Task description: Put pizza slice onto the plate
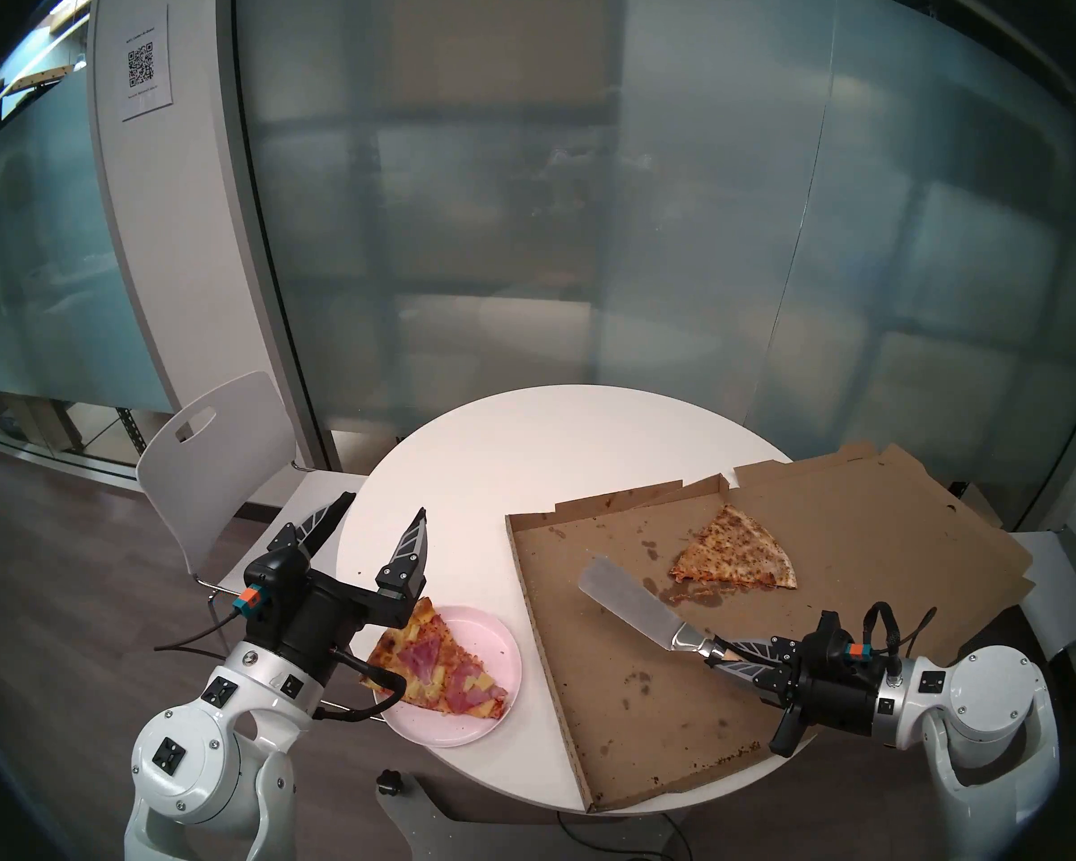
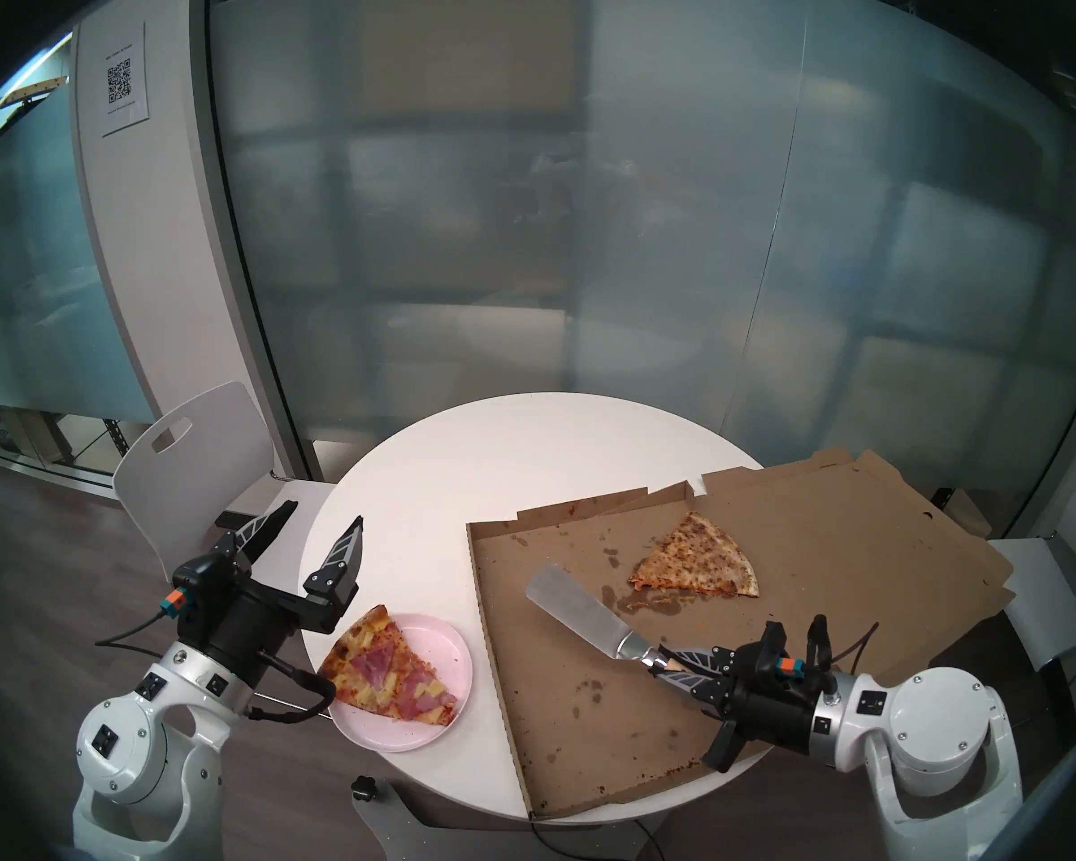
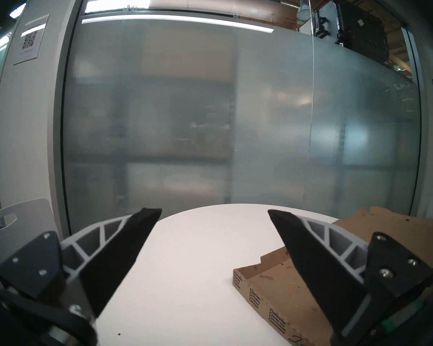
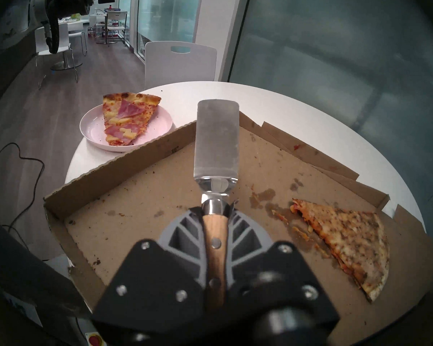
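The ham and pineapple pizza slice (image 1: 437,666) (image 2: 390,669) (image 4: 127,120) lies on the pale pink plate (image 1: 489,642) (image 2: 443,645) (image 4: 93,128) near the table's front left edge, its crust end sticking out over the rim. My left gripper (image 1: 381,509) (image 2: 320,517) (image 3: 214,214) is open and empty, raised above the table behind the plate. My right gripper (image 1: 719,651) (image 2: 666,660) (image 4: 215,213) is shut on the wooden handle of a metal spatula (image 1: 635,604) (image 2: 579,611) (image 4: 216,140), whose bare blade hovers over the open pizza box.
An open cardboard pizza box (image 1: 622,692) (image 2: 573,717) (image 4: 140,213) (image 3: 268,288) covers the right half of the round white table (image 1: 523,462). A pale speckled slice (image 1: 737,552) (image 4: 348,240) lies in it at the back. A white chair (image 1: 212,462) stands to the left.
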